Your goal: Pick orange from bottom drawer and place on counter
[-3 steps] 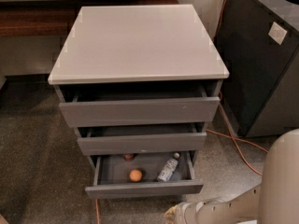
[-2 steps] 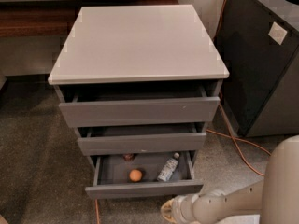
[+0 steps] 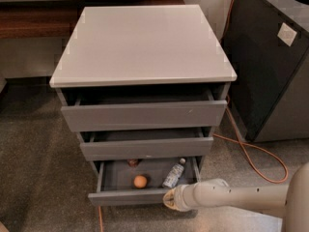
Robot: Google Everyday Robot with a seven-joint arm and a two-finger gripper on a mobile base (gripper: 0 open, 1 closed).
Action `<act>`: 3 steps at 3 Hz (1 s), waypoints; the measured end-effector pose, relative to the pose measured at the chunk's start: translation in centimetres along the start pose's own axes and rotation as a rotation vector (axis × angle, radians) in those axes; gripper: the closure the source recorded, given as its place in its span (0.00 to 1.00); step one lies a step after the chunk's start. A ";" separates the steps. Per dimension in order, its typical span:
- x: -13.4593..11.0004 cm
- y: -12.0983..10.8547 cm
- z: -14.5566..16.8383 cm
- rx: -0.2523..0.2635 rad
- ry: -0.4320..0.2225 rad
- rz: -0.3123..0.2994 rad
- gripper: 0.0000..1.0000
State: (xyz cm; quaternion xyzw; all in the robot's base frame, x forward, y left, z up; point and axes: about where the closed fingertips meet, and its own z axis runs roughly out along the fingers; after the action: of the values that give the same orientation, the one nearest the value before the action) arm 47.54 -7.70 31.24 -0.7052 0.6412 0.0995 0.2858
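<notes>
The orange (image 3: 140, 181) lies in the open bottom drawer (image 3: 126, 197), near the middle of its grey tray. The counter (image 3: 145, 42) is the light grey top slab of the cabinet, seen from above and bare. My gripper (image 3: 170, 200) is at the end of the white arm that reaches in from the lower right. It sits at the drawer's front edge, right of and in front of the orange, apart from it.
A clear plastic bottle (image 3: 173, 175) lies in the drawer right of the orange, and a small brown object (image 3: 133, 162) at its back. The two upper drawers stand slightly open. A dark bin (image 3: 270, 62) stands at right, an orange cable (image 3: 251, 149) on the floor, a wooden bench (image 3: 34, 16) behind.
My arm has reached further left, bringing the gripper from the lower right up to the bottom drawer's front edge. The orange and bottle have not moved.
</notes>
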 end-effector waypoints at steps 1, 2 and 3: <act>1.2 -4.1 1.5 0.003 -0.014 -0.010 1.00; 2.2 -7.7 3.7 0.007 -0.009 -0.020 1.00; 2.9 -10.1 6.5 0.005 0.022 -0.035 1.00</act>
State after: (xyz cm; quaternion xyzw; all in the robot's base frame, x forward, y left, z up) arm 59.20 -6.61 27.27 -0.7167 0.6321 0.0848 0.2823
